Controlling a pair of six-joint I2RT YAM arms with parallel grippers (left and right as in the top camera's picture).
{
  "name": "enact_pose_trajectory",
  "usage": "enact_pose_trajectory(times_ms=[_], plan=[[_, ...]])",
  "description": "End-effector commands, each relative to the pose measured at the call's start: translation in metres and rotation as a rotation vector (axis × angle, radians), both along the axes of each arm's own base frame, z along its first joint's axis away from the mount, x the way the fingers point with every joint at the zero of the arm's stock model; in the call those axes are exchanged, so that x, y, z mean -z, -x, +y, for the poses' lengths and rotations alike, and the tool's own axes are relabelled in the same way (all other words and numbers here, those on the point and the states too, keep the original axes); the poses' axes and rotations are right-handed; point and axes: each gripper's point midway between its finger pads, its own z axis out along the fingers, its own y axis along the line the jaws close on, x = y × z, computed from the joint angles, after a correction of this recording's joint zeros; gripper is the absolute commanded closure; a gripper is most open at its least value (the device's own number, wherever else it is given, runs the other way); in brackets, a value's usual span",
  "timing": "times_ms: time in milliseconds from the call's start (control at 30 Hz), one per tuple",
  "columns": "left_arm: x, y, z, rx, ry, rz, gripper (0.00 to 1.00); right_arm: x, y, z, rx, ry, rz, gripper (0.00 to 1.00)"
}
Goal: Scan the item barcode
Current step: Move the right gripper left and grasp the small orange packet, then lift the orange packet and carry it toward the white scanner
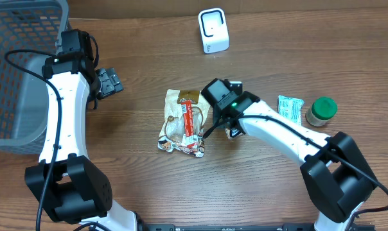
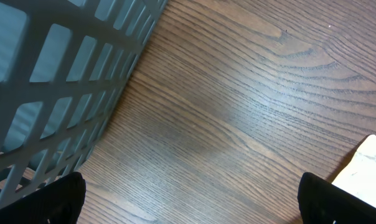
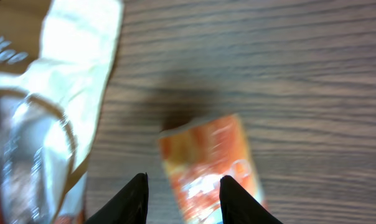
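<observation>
An orange and white packet point(image 3: 206, 165) lies blurred on the wood in the right wrist view. My right gripper point(image 3: 184, 177) hangs over it with the jaws partly apart. One black fingertip point(image 3: 233, 193) overlaps the packet's right side, and a strip of bare table shows between the packet and the other fingertip. Overhead, that gripper point(image 1: 227, 126) sits just right of a cream snack bag point(image 1: 183, 122). The white scanner point(image 1: 213, 31) stands at the back. My left gripper point(image 1: 109, 82) is wide open by the basket, holding nothing. No barcode shows.
A grey plastic basket point(image 1: 17, 70) fills the far left, and its wall point(image 2: 57, 81) is close to the left gripper. A red stick pack point(image 1: 187, 119) lies on the snack bag. A teal packet point(image 1: 289, 108) and a green-lidded jar point(image 1: 321, 111) sit at the right.
</observation>
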Motion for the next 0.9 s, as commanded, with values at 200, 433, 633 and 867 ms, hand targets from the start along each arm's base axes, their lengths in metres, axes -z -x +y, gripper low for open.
enact_pose_trajectory(times_ms=[200,433,633,867], plan=[[-0.015,-0.003,-0.003,0.025,-0.009,-0.038,0.0,-0.017,0.012,0.016,-0.12,0.116,-0.118,0.65],[-0.015,-0.003,-0.003,0.025,-0.009,-0.038,0.0,-0.015,0.013,0.013,-0.121,0.133,-0.12,0.69],[-0.015,-0.003,-0.003,0.025,-0.009,-0.038,0.0,-0.005,0.018,0.008,-0.123,0.147,-0.104,0.68],[-0.015,-0.003,-0.003,0.025,-0.009,-0.038,0.0,0.007,0.021,0.004,-0.122,0.147,-0.106,0.68]])
